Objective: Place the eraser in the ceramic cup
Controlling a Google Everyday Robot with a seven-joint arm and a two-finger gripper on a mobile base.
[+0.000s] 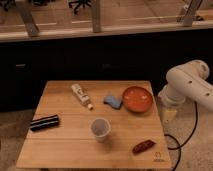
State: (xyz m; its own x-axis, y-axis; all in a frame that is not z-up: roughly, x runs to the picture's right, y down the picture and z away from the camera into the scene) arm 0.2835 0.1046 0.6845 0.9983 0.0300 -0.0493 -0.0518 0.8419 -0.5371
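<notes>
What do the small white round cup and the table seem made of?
Small white round cup: likely glazed ceramic, smooth and opaque; plastic possible. Table: pale matte wood, plank seams visible. Gripper hangs beside the table's right edge.

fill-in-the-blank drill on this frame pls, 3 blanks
1. The small plain white ceramic cup stands ____ near the middle of the wooden table.
2. Between the white tube and the wide shallow orange-red bowl lies a ____ pad.
3. The gripper hangs just off the table edge opposite the one where the ____ oblong object lies.

Missing words: upright; blue; black
</notes>
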